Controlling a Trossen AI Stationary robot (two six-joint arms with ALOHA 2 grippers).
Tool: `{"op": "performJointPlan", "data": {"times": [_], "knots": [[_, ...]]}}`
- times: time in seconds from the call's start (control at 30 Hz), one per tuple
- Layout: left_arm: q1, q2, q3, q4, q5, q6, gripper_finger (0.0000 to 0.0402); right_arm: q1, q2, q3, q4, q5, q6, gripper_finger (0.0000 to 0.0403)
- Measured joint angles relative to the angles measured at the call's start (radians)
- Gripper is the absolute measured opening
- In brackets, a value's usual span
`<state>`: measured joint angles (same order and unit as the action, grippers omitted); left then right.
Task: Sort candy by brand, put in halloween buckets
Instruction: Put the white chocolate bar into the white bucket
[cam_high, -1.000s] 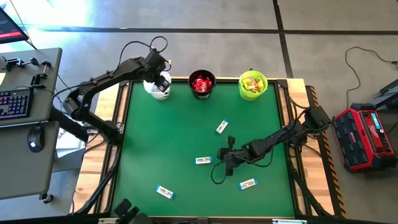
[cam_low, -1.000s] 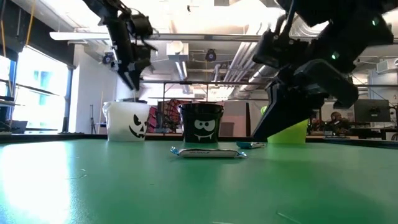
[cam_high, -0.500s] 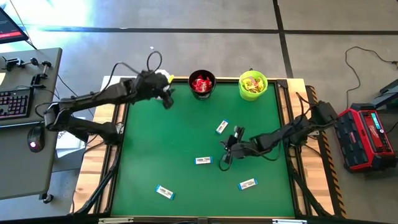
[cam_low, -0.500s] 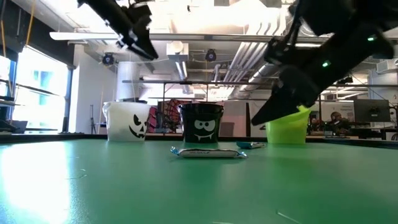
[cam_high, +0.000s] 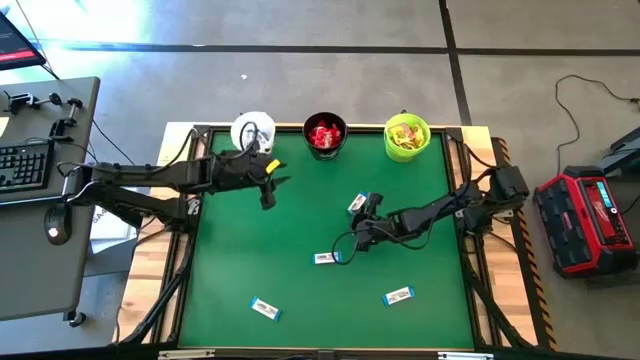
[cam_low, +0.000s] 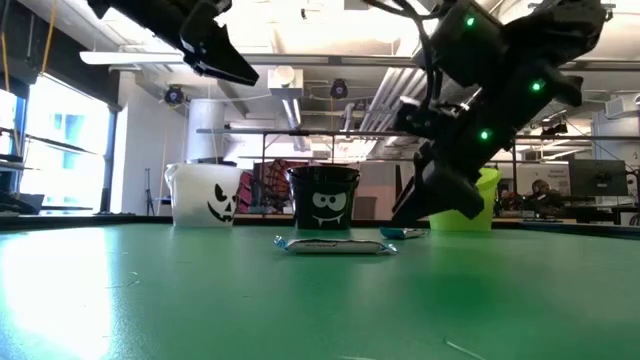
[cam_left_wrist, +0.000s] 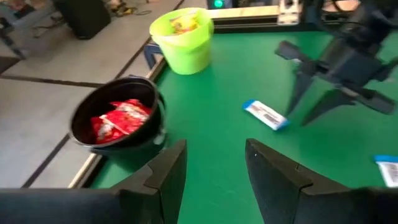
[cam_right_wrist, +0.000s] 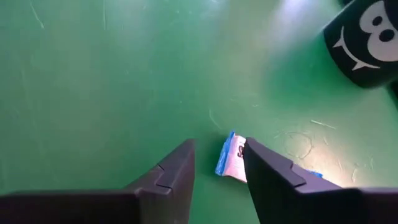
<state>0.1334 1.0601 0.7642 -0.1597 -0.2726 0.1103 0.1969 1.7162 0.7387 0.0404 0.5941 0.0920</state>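
An open workshop with ceiling pipes and desks is seen beyond a green table, along whose far edge a white bucket, a black bucket of red packets and a lime bucket of yellow ones are lined up. Four white-and-blue bars are left on the mat: one just beside the right gripper, one a little nearer the front, and two well apart toward the front edge. The right gripper is held low with its fingers parted and empty; in its wrist view a bar is seen just ahead of the fingertips, closer to one finger than the other, not yet between them. From here a lopsided close is the likely fault: the flat wrapper could be nudged aside by the nearer finger, or pinched only by a corner and dropped on the way. The fingertips could also scrape the mat. The left gripper is held above the table in front of the white bucket, fingers apart and holding nothing; should both arms reach toward the middle, their paths could cross.
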Motion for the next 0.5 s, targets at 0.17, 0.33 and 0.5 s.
{"op": "performJointPlan", "data": {"times": [0.17, 0.33, 0.5], "knots": [[-0.061, 0.006, -0.001, 0.002, -0.001, -0.003, 0.0156, -0.028, 0.037, 0.001, -0.011, -0.011, -0.023, 0.0095], [-0.101, 0.006, -0.001, 0.002, -0.003, -0.009, 0.0156, -0.063, 0.046, 0.001, -0.023, -0.018, 0.008, 0.0074], [-0.131, 0.006, 0.0, 0.002, -0.004, -0.023, 0.0156, -0.094, 0.046, 0.002, -0.026, -0.038, 0.013, 0.0012]]}}
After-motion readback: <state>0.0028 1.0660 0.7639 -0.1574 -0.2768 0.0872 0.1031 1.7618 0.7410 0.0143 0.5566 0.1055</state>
